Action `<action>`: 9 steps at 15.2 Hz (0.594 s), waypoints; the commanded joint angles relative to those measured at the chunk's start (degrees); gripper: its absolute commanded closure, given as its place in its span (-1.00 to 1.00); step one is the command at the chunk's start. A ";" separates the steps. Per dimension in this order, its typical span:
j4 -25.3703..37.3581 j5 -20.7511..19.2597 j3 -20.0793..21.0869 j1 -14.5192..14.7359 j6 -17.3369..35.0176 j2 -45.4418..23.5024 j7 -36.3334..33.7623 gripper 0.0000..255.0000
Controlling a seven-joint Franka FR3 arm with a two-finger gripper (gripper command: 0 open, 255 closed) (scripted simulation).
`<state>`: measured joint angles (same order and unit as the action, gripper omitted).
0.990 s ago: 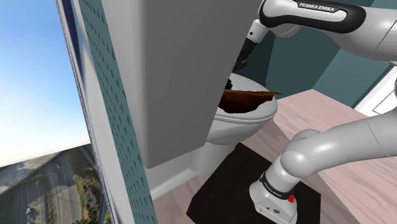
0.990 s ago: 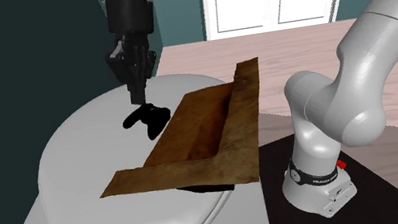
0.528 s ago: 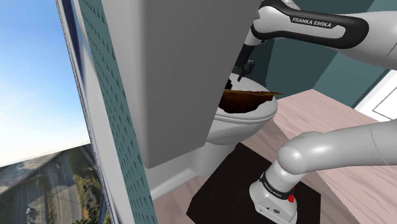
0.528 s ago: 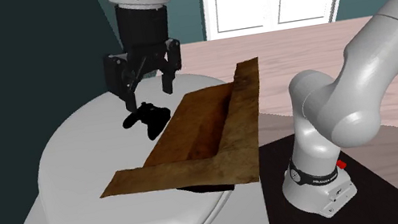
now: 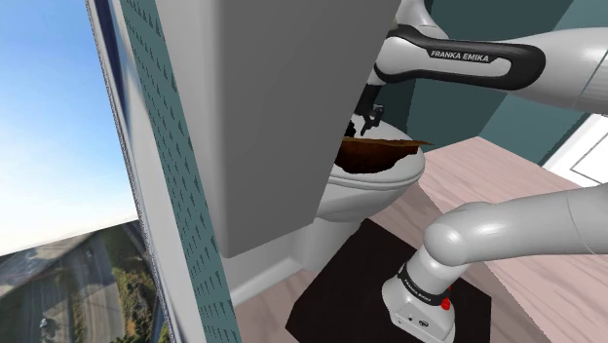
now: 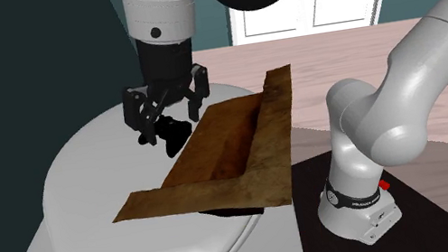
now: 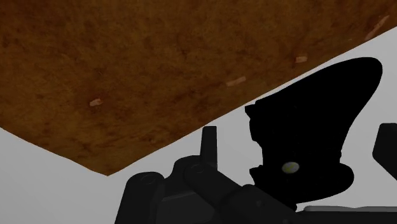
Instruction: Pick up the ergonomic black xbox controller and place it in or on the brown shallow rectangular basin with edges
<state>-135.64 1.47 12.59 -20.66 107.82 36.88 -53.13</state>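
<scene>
Lowered fingers (image 6: 131, 112) straddle the controller (image 7: 312, 121), seemingly lying along the basin (image 6: 225, 148).

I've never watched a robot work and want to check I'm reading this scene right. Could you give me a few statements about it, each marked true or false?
1. The controller lies inside the basin. False: it lies on the white lid, beside the basin.
2. The pincer is open, with a finger on each side of the controller. True.
3. The basin rests on the lid. True.
4. The basin is blue. False: it is brown.
</scene>
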 commanded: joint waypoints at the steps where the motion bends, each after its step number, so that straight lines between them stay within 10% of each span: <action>1: -0.25 0.01 0.06 0.00 0.36 -0.08 -0.08 -1.00; 6: -0.25 0.01 0.06 0.00 0.35 -0.08 -0.08 -1.00; 7: -0.25 0.01 0.06 0.00 0.35 -0.08 -0.08 1.00; 9: -0.25 0.01 0.06 0.00 0.35 -0.08 -0.08 1.00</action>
<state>-135.89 1.48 12.65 -20.67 108.17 36.80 -53.20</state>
